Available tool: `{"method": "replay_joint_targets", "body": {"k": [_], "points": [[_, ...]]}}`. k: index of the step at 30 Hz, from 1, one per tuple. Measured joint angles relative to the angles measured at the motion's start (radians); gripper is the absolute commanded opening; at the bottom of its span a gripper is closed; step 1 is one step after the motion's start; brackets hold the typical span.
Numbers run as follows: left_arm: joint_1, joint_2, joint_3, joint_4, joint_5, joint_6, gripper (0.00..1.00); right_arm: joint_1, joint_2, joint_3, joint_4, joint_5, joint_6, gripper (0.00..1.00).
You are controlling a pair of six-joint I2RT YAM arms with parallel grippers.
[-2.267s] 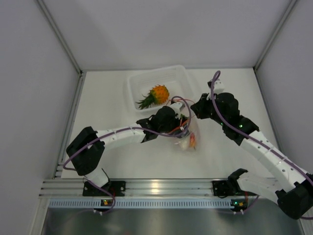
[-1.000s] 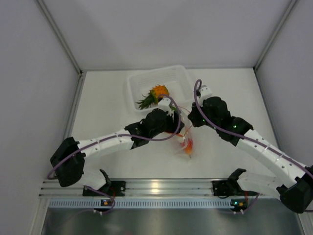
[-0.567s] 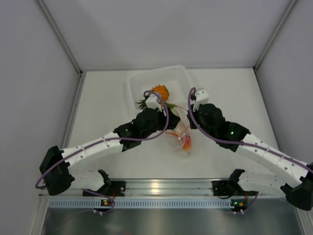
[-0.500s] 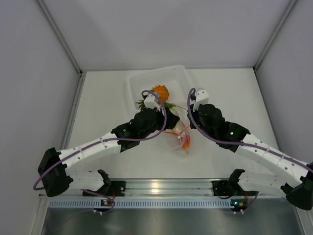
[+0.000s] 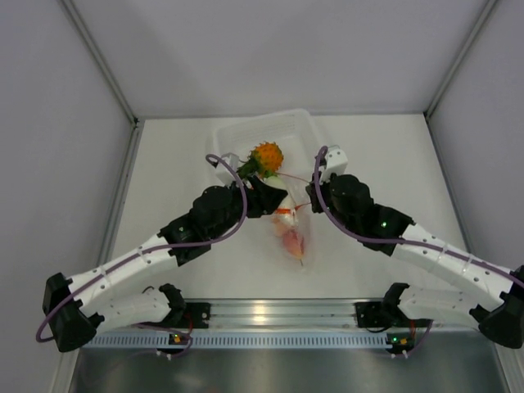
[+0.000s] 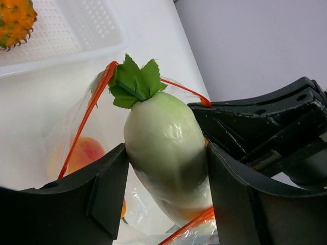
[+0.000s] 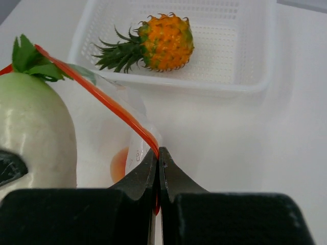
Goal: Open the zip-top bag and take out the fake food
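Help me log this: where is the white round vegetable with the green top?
Left wrist view: the white vegetable is clamped in the left gripper, at the open mouth of the clear zip-top bag, near the white tray.

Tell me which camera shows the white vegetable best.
Left wrist: the white vegetable fills the frame, gripped by the left end effector, leaves visible. Right wrist shows one side at its edge; top external, a small white patch.

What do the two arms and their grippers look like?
Both the left arm and right arm have white link tubes with black joint housings, and a purple cable loops along each. A green light glows on the right arm. The left gripper and right gripper have black, angular fingers.
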Motion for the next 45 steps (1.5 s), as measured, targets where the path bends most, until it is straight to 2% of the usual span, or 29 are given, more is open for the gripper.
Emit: {"method": "replay_joint_targets", "body": {"k": [12, 22, 27, 37, 41, 45], "points": [[0.0, 0.027, -0.019, 0.055, -0.073, 0.039, 0.0, 0.033, -0.041, -0.006, 0.021, -0.063, 0.016, 0.0], [0.001, 0.013, -0.038, 0.087, -0.104, -0.085, 0.0, 0.062, -0.036, -0.109, 0.071, -0.056, 0.017, 0.0], [0.004, 0.007, -0.04, 0.092, -0.045, -0.132, 0.0, 0.062, 0.012, -0.099, 0.072, 0.009, 0.019, 0.0], [0.053, 0.006, 0.012, 0.059, 0.238, -0.15, 0.0, -0.007, 0.107, -0.015, 0.063, 0.056, 0.042, 0.0], [0.081, -0.018, 0.04, 0.006, 0.252, -0.113, 0.0, -0.061, 0.113, 0.018, 0.043, 0.072, 0.071, 0.0], [0.094, -0.051, 0.089, -0.085, 0.162, -0.039, 0.0, -0.112, 0.103, 0.024, 0.002, 0.099, 0.096, 0.0]]}}
